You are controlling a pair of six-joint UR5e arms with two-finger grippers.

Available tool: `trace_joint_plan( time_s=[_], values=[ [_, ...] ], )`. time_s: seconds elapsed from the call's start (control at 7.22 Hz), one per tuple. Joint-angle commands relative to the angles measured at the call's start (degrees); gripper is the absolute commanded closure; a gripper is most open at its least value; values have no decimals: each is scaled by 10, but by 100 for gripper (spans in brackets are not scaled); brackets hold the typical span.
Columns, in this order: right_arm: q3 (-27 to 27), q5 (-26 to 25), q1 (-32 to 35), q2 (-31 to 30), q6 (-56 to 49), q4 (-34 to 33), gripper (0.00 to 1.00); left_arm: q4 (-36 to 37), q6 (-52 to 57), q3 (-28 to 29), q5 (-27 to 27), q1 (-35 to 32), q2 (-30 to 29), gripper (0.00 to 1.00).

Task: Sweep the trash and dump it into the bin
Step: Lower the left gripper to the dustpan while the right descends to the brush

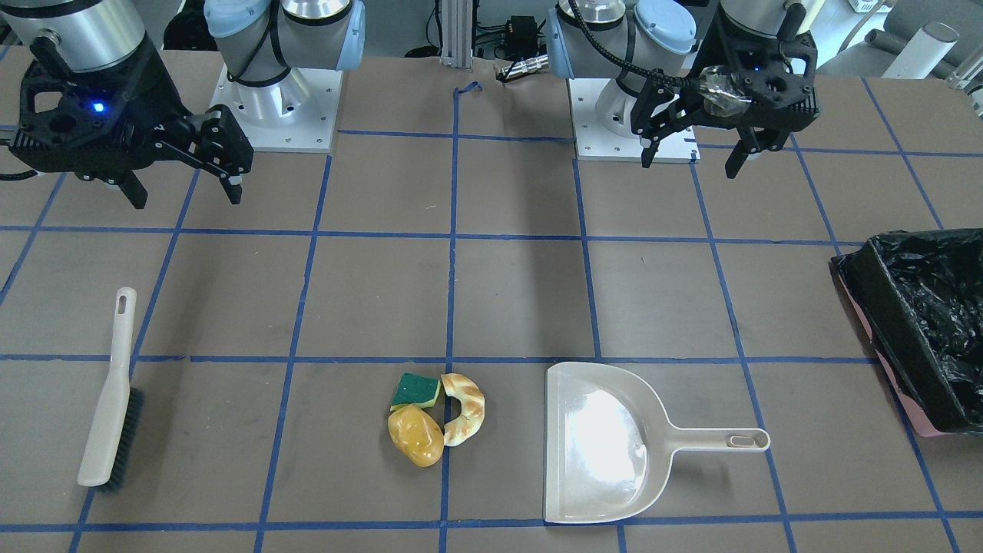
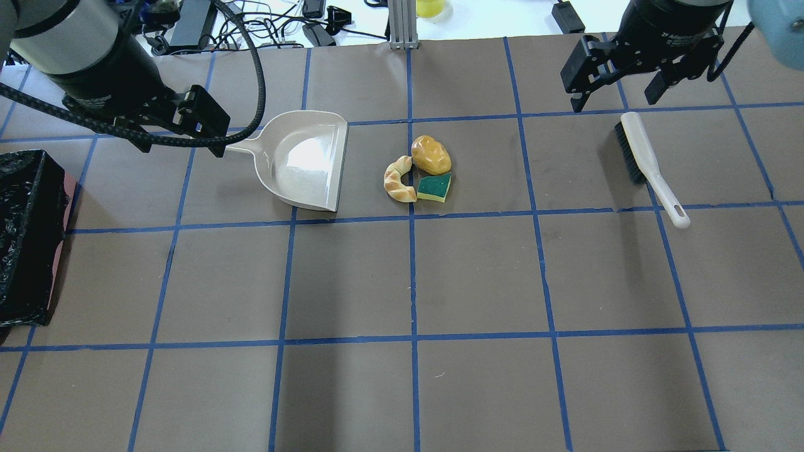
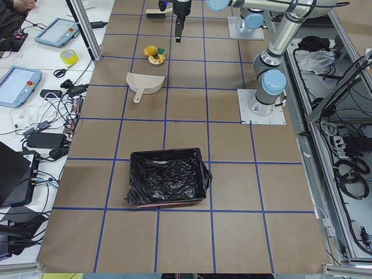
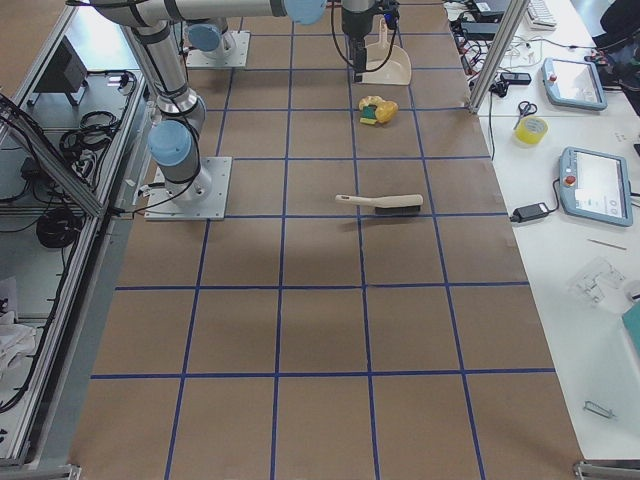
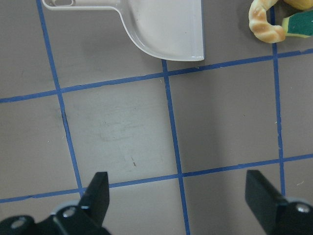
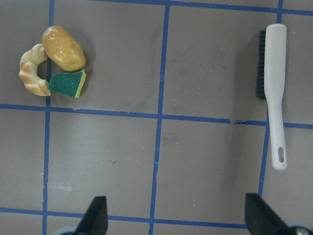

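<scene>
The trash lies in one cluster on the table: a green-and-yellow sponge (image 1: 415,390), a glossy yellow potato lump (image 1: 415,435) and a croissant piece (image 1: 466,409). In the overhead view they are the sponge (image 2: 434,187), potato (image 2: 431,155) and croissant (image 2: 398,180). The black-lined pink bin (image 1: 929,322) stands at the table's end on my left (image 2: 25,238). My left gripper (image 1: 691,165) hangs open and empty above the table near the dustpan's handle (image 2: 182,147). My right gripper (image 1: 188,198) is open and empty above the table between the brush and the trash.
A beige dustpan (image 1: 607,445) lies flat beside the trash, its mouth towards it and its handle towards the bin. A beige hand brush (image 1: 111,399) lies on the far side of the trash (image 2: 650,166). Blue tape lines grid the brown table.
</scene>
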Motion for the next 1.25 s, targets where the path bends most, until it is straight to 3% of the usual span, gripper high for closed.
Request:
trace_joint_plan(
  time_s=[0.0,0.42,0.69,0.83,1.11],
  values=[
    [1,0,0,0,0,0,0,3,-13,-6,10,-5,4,0],
    [2,-9,-1,9,2,0,0,45,-4,-35,6,-1,4,0],
    [4,-3,-10,63,7,-27,0,95,178,-53,6,5,-20,2],
    [16,-14,-14,96,4,-100,0,149,280,-65,4,18,-37,2],
    [104,-27,-64,137,-44,-216,0,157,473,-65,6,30,-83,2]
  ],
)
